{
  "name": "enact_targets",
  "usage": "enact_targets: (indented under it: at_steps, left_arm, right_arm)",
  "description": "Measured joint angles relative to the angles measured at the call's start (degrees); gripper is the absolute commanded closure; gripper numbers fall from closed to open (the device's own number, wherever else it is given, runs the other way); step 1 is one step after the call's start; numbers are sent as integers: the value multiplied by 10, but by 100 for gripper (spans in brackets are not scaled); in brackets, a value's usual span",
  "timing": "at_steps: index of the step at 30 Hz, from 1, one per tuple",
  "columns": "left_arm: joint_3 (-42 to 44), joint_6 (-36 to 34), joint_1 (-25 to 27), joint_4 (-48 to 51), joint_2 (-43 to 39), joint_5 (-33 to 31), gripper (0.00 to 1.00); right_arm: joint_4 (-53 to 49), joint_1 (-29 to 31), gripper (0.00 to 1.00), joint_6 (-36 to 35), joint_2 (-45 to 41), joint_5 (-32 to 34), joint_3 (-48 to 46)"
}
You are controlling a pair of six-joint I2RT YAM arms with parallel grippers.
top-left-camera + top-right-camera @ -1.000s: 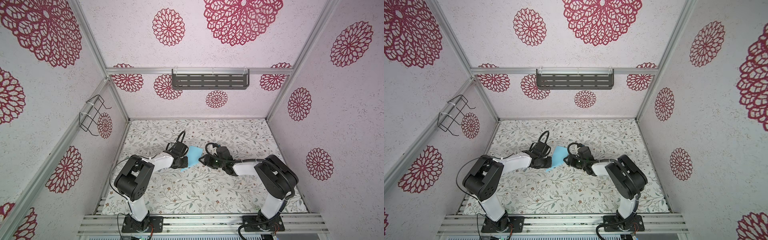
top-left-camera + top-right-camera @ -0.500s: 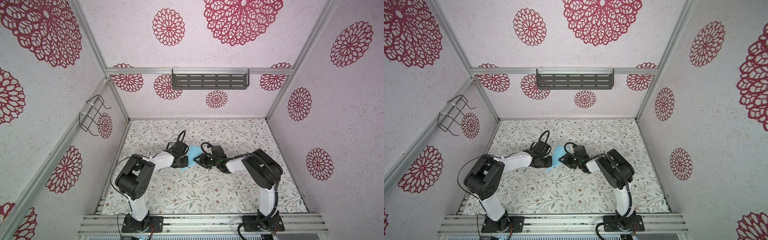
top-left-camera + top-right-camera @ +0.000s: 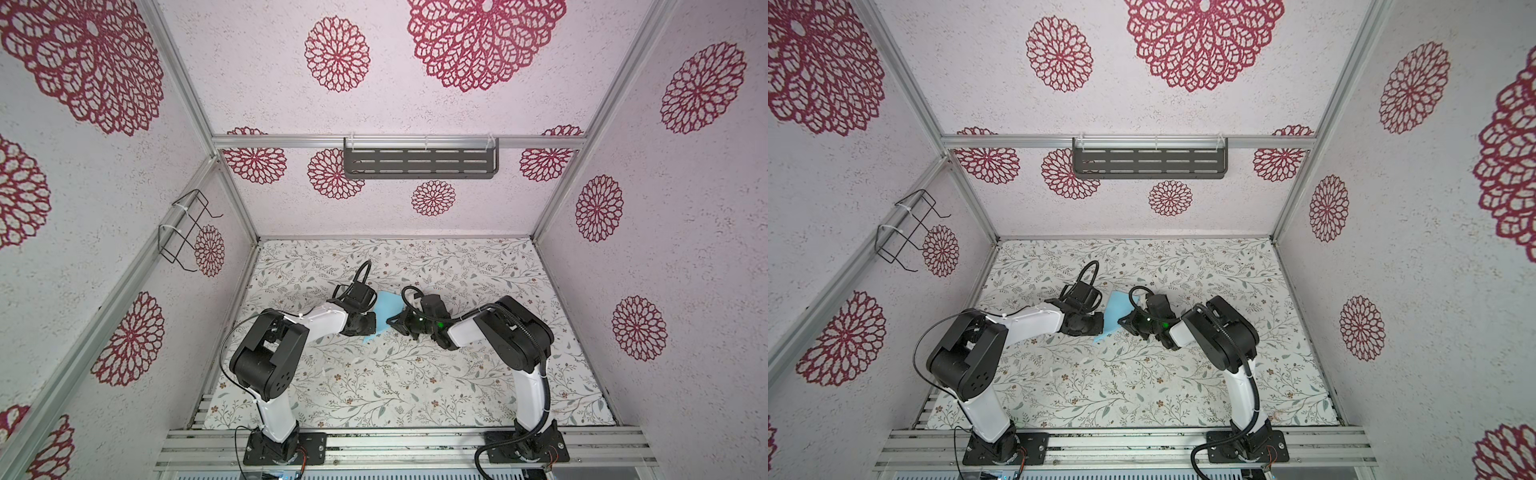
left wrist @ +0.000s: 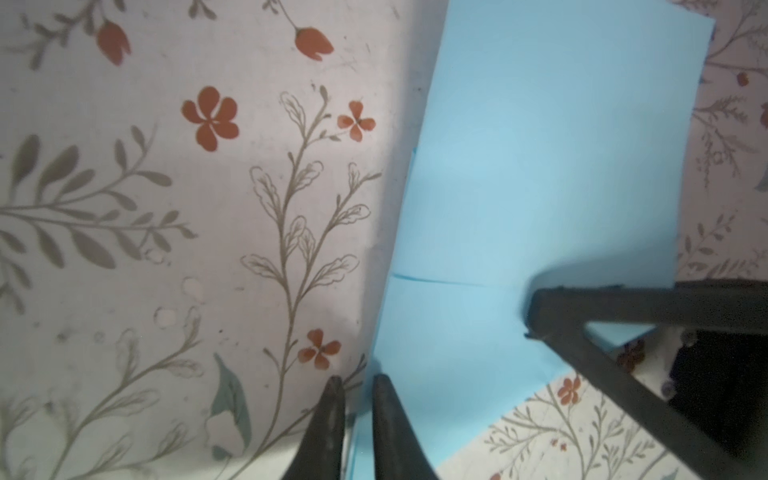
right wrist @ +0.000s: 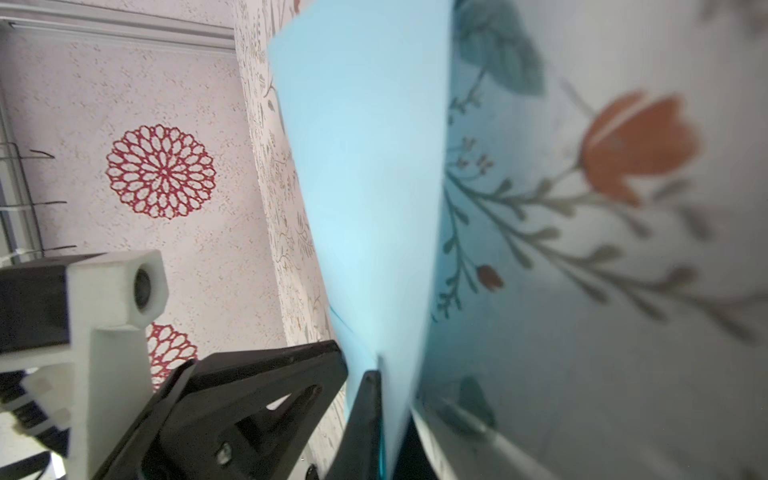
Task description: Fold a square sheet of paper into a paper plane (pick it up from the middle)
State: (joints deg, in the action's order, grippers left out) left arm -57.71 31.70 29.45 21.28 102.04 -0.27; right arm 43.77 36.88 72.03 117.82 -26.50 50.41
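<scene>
1. In both top views the left gripper hides its own fingertips under its wrist. Only the left wrist view shows them, with a narrow slit between the jaws and the edge of the paper running into it. I cannot tell whether they pinch it.
2. The right gripper is clamped on the paper. In the right wrist view the sheet passes between its dark fingers, and one finger is mostly hidden behind the blue. The table beside it is a blur there.
3. The paper is near the middle of the table, between the two grippers, and tilted up rather than flat. The top views show only a blue strip, with one corner pointing at the front edge. Whether that corner touches the surface is unclear.
4. In the left wrist view a crease crosses the paper and layers show along one edge. The right gripper's finger covers one part, so the number of folds cannot be made out.
5. The grippers face each other closely across the paper. Wide floral surface lies between them and all four table edges. Both elbows sit toward the front corners.
</scene>
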Motion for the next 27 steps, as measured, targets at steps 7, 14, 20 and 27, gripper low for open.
enact_targets:
  at_steps: [7, 14, 20, 27]
  left_arm:
    - [10, 2, 2, -23, -107, 38, 45]
    - [81, -6, 44, -140, -169, 73, 21]
    - [124, -53, 111, -224, -164, 72, 19]
    - [119, -127, 138, -291, -110, 67, 23]
  right_arm:
    - [-26, -12, 100, -9, -91, 56, -72]
    - [-43, -37, 100, -10, -212, 104, -161]
    - [-80, -45, 100, 2, -261, 126, -197]
    - [-96, -45, 99, 29, -264, 128, -189]
